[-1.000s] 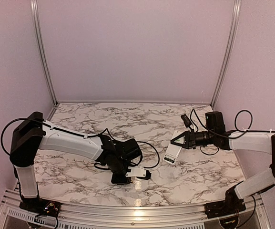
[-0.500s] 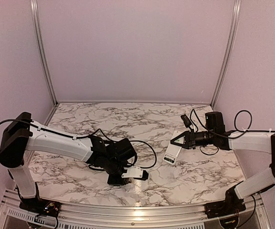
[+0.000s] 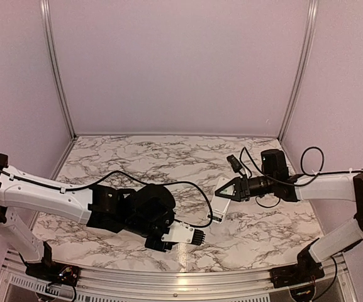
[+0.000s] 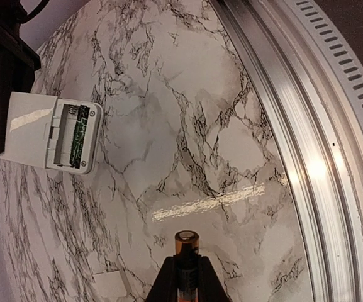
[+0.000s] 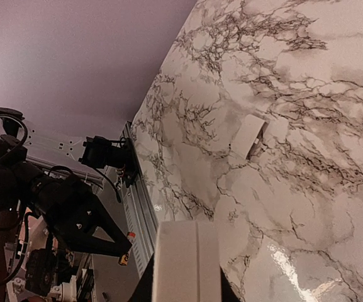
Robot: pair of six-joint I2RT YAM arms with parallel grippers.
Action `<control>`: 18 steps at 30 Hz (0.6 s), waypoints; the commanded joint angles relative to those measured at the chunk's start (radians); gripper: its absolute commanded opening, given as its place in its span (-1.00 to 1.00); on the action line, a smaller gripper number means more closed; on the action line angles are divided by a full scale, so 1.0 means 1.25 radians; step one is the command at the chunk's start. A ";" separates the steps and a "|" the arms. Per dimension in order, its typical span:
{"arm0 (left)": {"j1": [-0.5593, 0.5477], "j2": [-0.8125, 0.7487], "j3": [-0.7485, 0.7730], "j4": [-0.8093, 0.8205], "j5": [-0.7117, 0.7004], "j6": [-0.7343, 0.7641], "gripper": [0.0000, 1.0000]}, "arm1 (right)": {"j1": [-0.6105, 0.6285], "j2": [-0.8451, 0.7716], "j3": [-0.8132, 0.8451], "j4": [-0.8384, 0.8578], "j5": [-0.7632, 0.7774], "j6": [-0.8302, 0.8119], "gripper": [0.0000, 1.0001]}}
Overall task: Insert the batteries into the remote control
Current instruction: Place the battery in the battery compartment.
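My left gripper (image 4: pixel 186 267) is shut on a dark battery (image 4: pixel 186 246), whose copper-banded end sticks out past the fingertips above the marble. In the top view the left gripper (image 3: pixel 198 238) hovers near the table's front edge. The right gripper (image 3: pixel 227 189) is shut on the white remote control (image 3: pixel 214 209) and holds it tilted off the table. The left wrist view shows the remote control (image 4: pixel 36 129) with its back compartment open. One battery (image 4: pixel 78 135) sits in one slot; the slot beside it is bare. In the right wrist view the remote control (image 5: pixel 186 261) fills the right gripper (image 5: pixel 185 280).
A small white cover piece (image 5: pixel 247 134) lies flat on the marble table (image 3: pixel 168 157), also low in the left wrist view as the cover piece (image 4: pixel 109 283). An aluminium rail (image 4: pixel 294 126) runs along the near table edge. Cables hang by both wrists.
The left arm has risen and moved slightly right, its gripper turning with the battery in it. The right gripper has shifted left with the remote control.
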 commanded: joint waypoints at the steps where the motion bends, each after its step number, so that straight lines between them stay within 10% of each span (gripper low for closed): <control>1: -0.030 -0.073 -0.019 0.067 -0.069 0.021 -1.00 | 0.052 0.024 0.011 0.094 0.004 0.060 -1.00; 18: -0.043 -0.007 0.116 -0.151 -0.275 -0.027 -1.00 | 0.164 0.126 0.000 0.329 0.056 0.243 -1.00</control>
